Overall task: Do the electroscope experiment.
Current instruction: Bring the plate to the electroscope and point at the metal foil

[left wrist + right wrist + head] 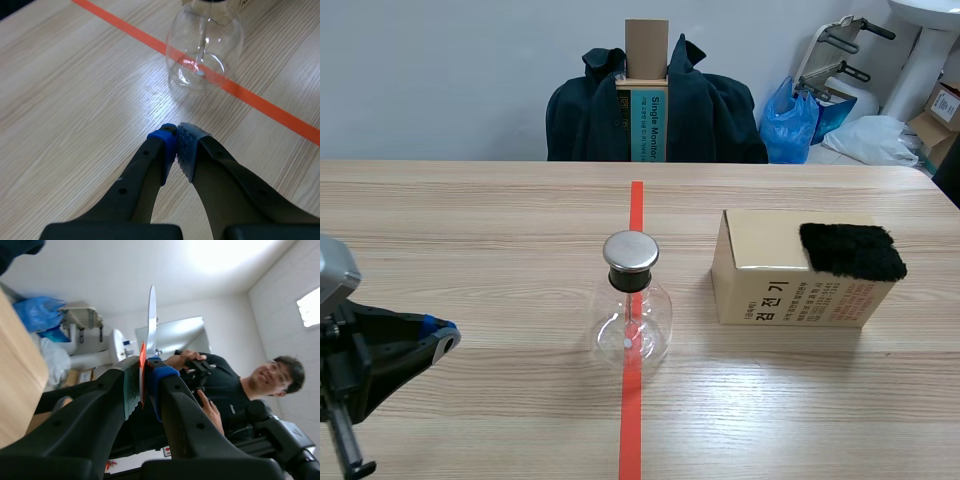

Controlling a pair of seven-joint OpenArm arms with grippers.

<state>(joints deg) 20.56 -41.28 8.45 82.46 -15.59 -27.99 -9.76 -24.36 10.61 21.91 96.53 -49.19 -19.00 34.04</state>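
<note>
Presently, lower left of the scene view: left hand (pixel 438 336), fingers pressed together on nothing, low over the counter (pixel 470 220). Centre: glass electroscope flask (pixel 632 312), upright on the orange tape line (pixel 631 430), ahead of that hand and apart from it. Right: cardboard box (pixel 770 285), black fur pad (pixel 852 250) on its top. Right hand (pixel 142 384), seen only in its wrist view: pinching a thin pale strip (pixel 151 315).
</note>
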